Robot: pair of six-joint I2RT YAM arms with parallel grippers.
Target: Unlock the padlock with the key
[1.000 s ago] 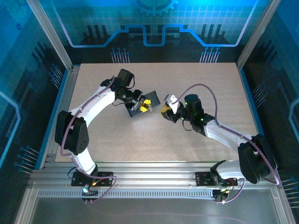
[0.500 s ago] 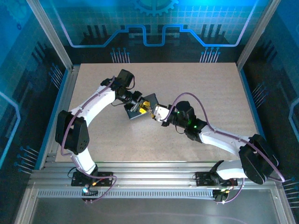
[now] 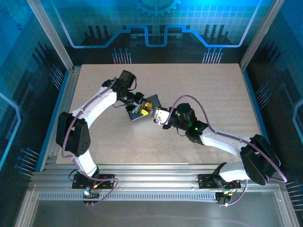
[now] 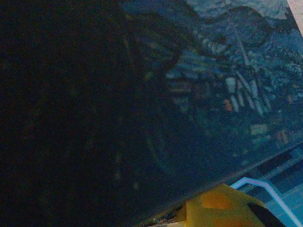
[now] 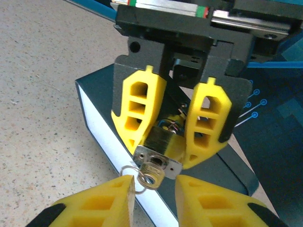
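Top view, grippers: left gripper (image 3: 145, 108) over the box (image 3: 136, 115) on the desk (image 3: 213, 85); right gripper (image 3: 158, 115) just beside it.
Left wrist, box: painted face close up, a yellow finger (image 4: 218, 208) at the lower edge.
Right wrist, padlock (image 5: 156, 142): clenched in the left gripper, above the box.
Right wrist, key (image 5: 152, 174): head sticking out of the padlock's near face; right gripper released, fingers apart either side.
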